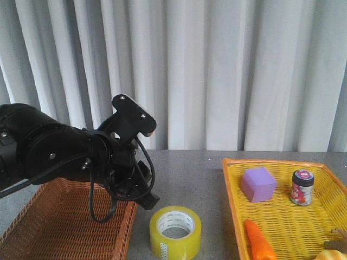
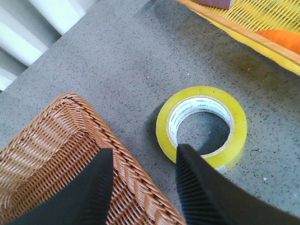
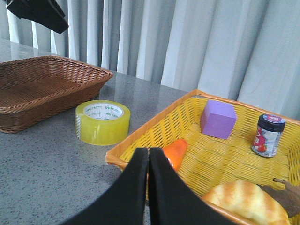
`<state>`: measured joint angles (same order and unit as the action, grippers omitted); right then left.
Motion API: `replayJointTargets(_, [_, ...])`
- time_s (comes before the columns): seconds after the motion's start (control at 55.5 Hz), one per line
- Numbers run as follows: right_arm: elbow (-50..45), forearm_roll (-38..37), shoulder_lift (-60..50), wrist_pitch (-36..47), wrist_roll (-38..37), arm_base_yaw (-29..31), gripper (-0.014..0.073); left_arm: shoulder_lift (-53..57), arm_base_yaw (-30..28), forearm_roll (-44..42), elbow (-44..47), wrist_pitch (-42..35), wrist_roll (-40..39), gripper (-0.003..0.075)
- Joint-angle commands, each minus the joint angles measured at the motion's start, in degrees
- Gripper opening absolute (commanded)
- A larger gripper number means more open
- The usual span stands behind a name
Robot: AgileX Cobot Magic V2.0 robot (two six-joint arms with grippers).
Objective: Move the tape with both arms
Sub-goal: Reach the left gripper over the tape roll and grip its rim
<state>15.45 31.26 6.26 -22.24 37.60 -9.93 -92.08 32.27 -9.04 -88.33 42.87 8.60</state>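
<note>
The left gripper point(image 2: 143, 187) was open, with its two black ribbed fingers point(image 2: 201, 192) spread apart and nothing held between them. It hovered above the bench point(image 1: 184, 173), over the gap between the brown wicker basket point(image 1: 59, 227) and the tape point(image 1: 175, 232). One finger lay over the basket's rim and the other reached toward the near wall of the roll; whether that finger touched the tape could not be determined.

The right gripper point(image 3: 148, 187) had its fingers pressed together and held nothing. It sat at the near rim of the yellow basket point(image 3: 154, 129), well apart from the tape.

One roll of tape lay flat on the grey bench near its front edge, between the two baskets and just beside the wicker basket's corner. The roll was translucent yellow with a white printed core.

Item count:
- Baskets: two, one brown wicker at the bench's left side and one yellow at its right side.
- Purple cube point(image 1: 258, 184): one, in the yellow basket.
- Small jar with a dark lid point(image 1: 302, 187): one, upright beside the cube.
- Carrot point(image 1: 259, 244): one, in the same basket.
- Bread-like item point(image 3: 246, 201): one, partly visible.
</note>
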Motion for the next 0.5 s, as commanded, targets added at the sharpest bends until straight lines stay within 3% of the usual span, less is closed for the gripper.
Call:
replayJointTargets(0.0, [1.4,0.7,0.6,3.5,0.1,0.5,-0.0007,2.3,0.4,0.4,-1.9,-3.2,0.9,0.0317])
replayJointTargets(0.306, [1.4,0.7,0.6,3.5,0.1,0.5,-0.0007,2.3,0.4,2.5,-2.5,-2.3,4.3,0.0422])
replayJointTargets(0.486, [1.4,0.7,0.6,3.5,0.1,0.5,-0.0007,1.5,0.4,5.6,-8.3,-4.1,8.2,0.0442])
